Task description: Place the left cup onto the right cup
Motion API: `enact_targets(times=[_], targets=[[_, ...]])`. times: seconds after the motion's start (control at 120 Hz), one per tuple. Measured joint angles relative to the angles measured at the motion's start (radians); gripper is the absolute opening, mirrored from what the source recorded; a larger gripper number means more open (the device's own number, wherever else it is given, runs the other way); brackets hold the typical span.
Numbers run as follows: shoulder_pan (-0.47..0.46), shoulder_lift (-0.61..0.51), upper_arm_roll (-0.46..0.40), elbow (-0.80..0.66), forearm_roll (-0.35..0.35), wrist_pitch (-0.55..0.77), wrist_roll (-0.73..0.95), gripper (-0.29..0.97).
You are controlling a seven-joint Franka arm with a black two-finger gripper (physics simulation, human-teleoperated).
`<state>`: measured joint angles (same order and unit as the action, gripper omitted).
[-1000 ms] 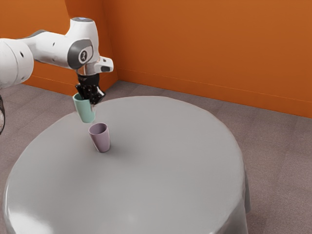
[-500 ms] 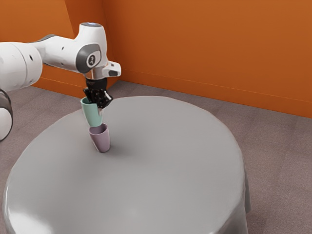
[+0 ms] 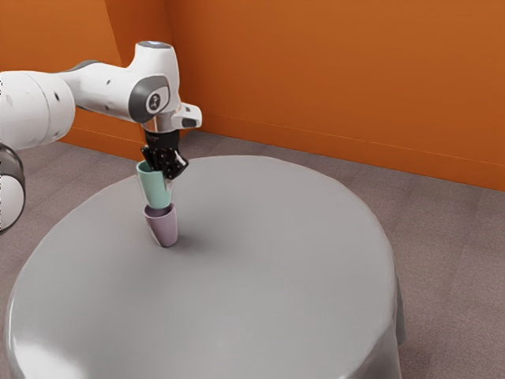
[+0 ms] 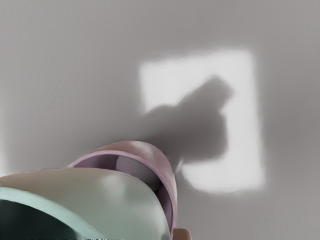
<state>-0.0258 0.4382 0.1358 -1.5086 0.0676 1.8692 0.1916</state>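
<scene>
white robot arm (image 3: 87,91) reaching in from the exterior view's left, elbow high, wrist pointing straight down. black two-finger gripper (image 3: 166,163) pinching the rim of the mint-green tapered cup (image 3: 155,188), one finger inside, one outside. the green cup hangs mouth up, leaning slightly, directly above the mauve tapered cup (image 3: 162,225). its base meets the mauve cup's mouth; hard to call whether it has dipped inside. the mauve cup stands upright on the round grey table (image 3: 276,268), over on the table's left part. orange wall (image 3: 355,71) behind, grey carpeted floor (image 3: 450,237) around.
</scene>
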Motion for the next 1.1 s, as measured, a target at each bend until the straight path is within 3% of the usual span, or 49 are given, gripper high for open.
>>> enact_targets(times=[1.1], targets=[[0.014, 0.029, 0.001, -0.017, -0.003, 0.023, -0.016, -0.10]])
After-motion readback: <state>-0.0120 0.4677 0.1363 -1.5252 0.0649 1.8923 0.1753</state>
